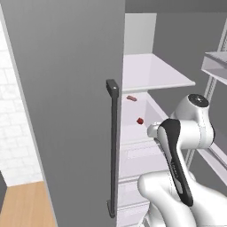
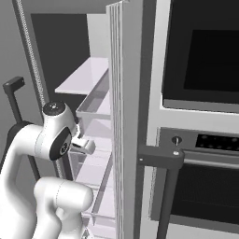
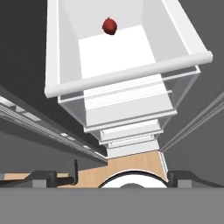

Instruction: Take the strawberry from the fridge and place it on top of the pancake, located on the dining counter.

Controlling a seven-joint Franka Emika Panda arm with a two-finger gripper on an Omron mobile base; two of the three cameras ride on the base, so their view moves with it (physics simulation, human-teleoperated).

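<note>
The strawberry (image 1: 140, 120), a tiny red berry, lies on a white shelf inside the fridge (image 1: 66, 111), whose right door (image 2: 122, 93) stands swung open. In the hand view the strawberry (image 3: 110, 26) sits on a white tray-like shelf (image 3: 127, 72), well beyond my gripper (image 3: 113, 177). The gripper is open and holds nothing, with its dark fingertips (image 3: 43, 176) far apart. My arm (image 1: 177, 146) reaches toward the shelf from the lower right. The pancake and the dining counter are out of view.
A flat, elongated dark red-brown piece (image 1: 131, 98) lies on the shelf behind the berry. The closed left door carries a long dark handle (image 1: 113, 146). Door bins (image 2: 95, 105) hang on the open door, and a built-in oven (image 2: 205, 60) stands to its right.
</note>
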